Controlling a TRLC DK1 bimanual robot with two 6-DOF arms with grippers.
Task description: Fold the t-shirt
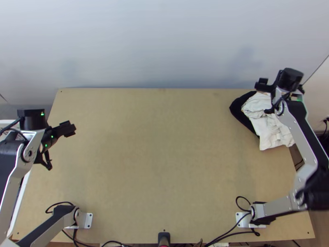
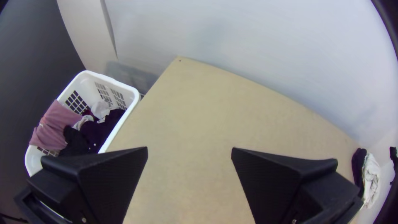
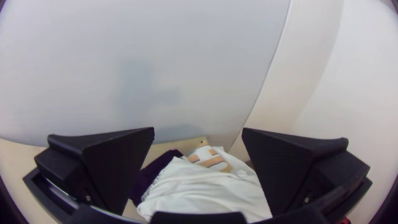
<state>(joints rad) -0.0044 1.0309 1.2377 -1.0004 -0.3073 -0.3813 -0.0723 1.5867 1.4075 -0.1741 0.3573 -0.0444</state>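
While left gripper [image 1: 48, 133] and right gripper [image 1: 283, 83] stand spread, pinching nothing, bunched white cloth [image 1: 269, 131] overlaps dark cloth [image 1: 237, 108] at far right corner of table [image 1: 156, 164]; laundry basket [image 2: 132, 94] beside left edge.

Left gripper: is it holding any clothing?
No, the left gripper has its fingers wide apart, with the table showing between them.
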